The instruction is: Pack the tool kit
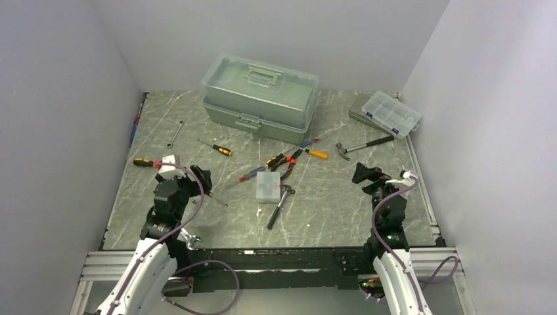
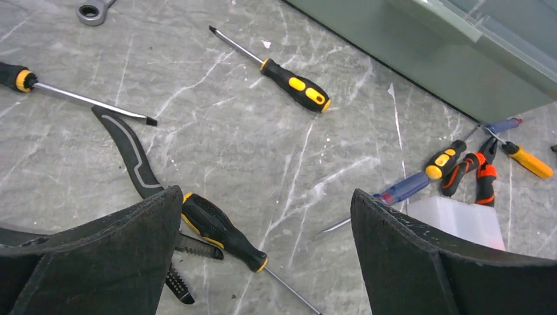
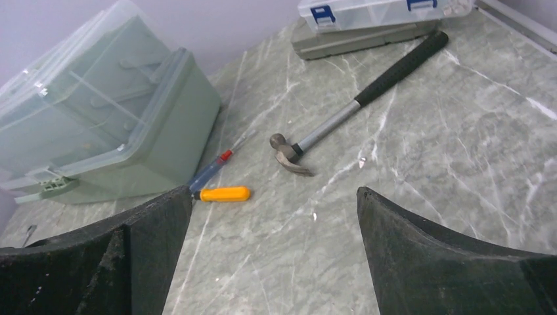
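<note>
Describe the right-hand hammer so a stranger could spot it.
Start at the green toolbox at the back, then look right to the clear organizer with blue latches. The hammer lies just in front of it, black grip toward the organizer. Unlike the other hammer by the small clear case, it lies alone.

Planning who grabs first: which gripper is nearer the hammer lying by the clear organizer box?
Right. The right gripper sits just short of the hammer, on its near side; the left gripper is far off to the hammer's left.
</note>
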You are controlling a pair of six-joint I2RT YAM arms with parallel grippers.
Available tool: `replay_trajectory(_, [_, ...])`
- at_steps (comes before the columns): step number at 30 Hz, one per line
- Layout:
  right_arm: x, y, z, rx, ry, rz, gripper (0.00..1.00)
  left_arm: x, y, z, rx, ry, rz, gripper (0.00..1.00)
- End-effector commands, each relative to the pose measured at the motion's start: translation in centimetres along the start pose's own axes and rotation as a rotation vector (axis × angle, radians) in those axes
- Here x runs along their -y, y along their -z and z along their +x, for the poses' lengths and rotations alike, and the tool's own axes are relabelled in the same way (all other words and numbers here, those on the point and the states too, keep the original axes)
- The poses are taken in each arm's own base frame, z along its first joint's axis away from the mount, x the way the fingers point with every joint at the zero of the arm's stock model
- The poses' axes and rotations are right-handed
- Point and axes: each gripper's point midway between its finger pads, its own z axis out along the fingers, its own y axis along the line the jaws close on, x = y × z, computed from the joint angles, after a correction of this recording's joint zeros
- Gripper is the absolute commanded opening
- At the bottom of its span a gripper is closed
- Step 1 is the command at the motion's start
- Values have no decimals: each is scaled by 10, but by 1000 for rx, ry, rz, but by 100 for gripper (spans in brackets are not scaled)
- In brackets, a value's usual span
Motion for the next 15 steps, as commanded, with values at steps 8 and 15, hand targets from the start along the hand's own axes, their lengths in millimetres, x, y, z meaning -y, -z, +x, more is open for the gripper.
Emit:
replay_trajectory(8, [-6,-7,14,-67,11,-37,98,11,-4,-5,-2,-10,47,99])
replay_trajectory(15, [-53,-34,6,-213,-34,-152,99,42,-7,-7,-53,51,180,99])
